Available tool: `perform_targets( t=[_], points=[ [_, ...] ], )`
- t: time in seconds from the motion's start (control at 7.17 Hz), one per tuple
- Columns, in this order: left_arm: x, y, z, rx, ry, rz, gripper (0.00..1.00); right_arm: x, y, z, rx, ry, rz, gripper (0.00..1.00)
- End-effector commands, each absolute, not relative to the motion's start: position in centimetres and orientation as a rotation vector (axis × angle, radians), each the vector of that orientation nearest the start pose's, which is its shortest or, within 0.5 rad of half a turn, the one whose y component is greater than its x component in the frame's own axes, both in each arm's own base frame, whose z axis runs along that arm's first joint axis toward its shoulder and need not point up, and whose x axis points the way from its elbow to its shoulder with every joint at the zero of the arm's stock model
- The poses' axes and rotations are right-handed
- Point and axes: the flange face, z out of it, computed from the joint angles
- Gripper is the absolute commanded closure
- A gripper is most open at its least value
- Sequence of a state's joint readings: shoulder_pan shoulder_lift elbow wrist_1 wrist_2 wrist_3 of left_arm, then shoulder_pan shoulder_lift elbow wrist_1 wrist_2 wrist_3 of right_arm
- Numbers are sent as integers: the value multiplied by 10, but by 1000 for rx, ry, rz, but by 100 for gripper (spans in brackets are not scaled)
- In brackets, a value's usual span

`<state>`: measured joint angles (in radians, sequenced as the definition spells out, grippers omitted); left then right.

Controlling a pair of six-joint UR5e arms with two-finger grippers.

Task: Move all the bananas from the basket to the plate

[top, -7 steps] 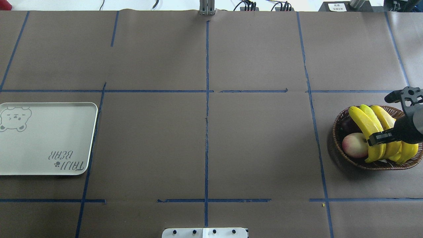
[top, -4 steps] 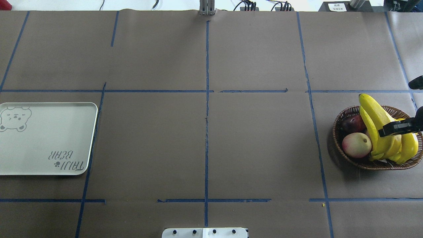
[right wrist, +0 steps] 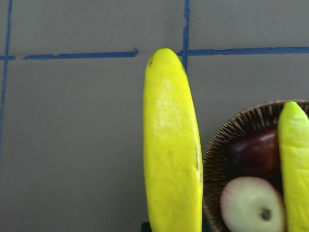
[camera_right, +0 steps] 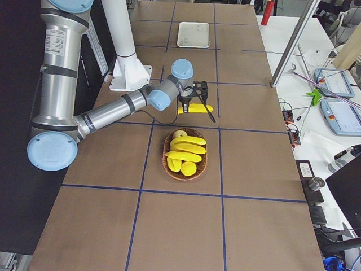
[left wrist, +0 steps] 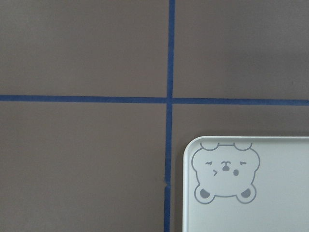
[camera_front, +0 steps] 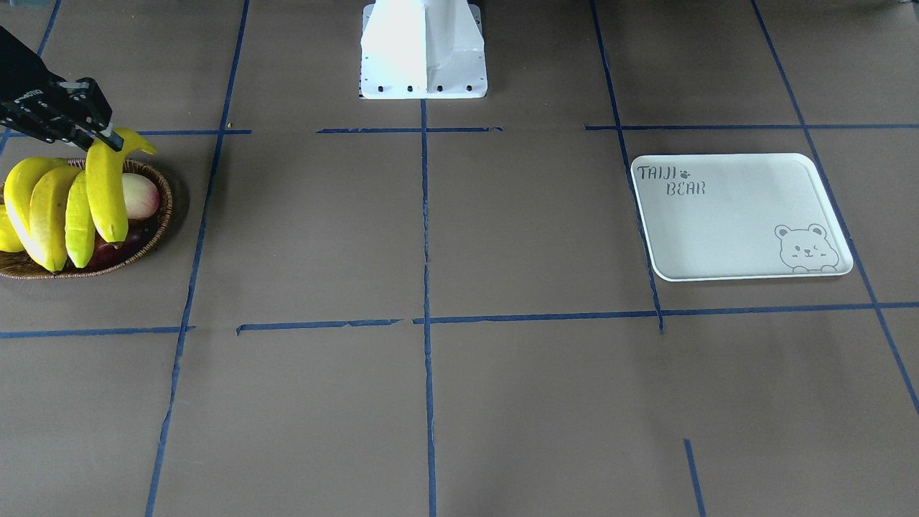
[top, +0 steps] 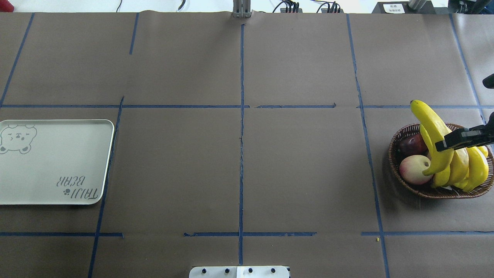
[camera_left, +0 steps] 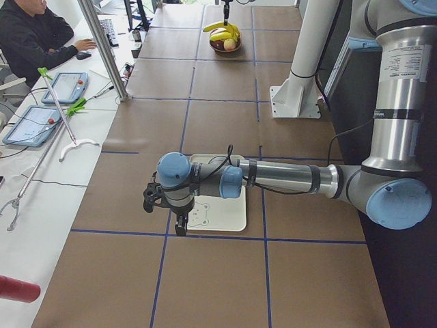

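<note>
My right gripper (top: 444,143) is shut on one long yellow banana (top: 432,131) and holds it lifted above the brown wicker basket (top: 397,181) at the table's right side. The front view shows the same banana (camera_front: 106,190) hanging from the gripper (camera_front: 106,136); the right wrist view shows it (right wrist: 171,159) beside the basket rim. Three more bananas (top: 472,170) lie in the basket. The white bear plate (top: 50,173) sits empty at the far left. My left gripper (camera_left: 174,208) hovers over the plate's bear corner (left wrist: 224,176); I cannot tell whether it is open or shut.
A pink-white apple (top: 413,170), a dark red fruit (top: 412,144) and plump yellow fruits also lie in the basket. The robot's white base (camera_front: 423,50) stands at the near table edge. An operator (camera_left: 34,34) sits beyond the far side.
My right gripper has lifted one banana up out of the bunch in the basket. The other bananas stayed in the basket.
</note>
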<state>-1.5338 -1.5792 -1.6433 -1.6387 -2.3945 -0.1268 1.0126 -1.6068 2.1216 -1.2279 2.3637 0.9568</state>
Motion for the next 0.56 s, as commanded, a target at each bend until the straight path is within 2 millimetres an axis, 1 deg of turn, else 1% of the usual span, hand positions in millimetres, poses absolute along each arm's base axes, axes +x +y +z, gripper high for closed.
perform_targets(
  t=[0.0, 0.14, 0.28, 0.42],
  points=[
    [46, -528, 556, 115, 895, -62, 0, -254, -424, 282, 57, -1175, 121, 98],
    [88, -536, 524, 130, 957, -105, 0, -281, -421, 241, 81, -1219, 141, 99],
    [120, -541, 490, 134, 1039, -178, 0, -305, -414, 207, 70, -1262, 203, 99],
    [146, -543, 446, 147, 1159, -259, 1, -333, -398, 184, 96, -1286, 232, 99]
  ],
)
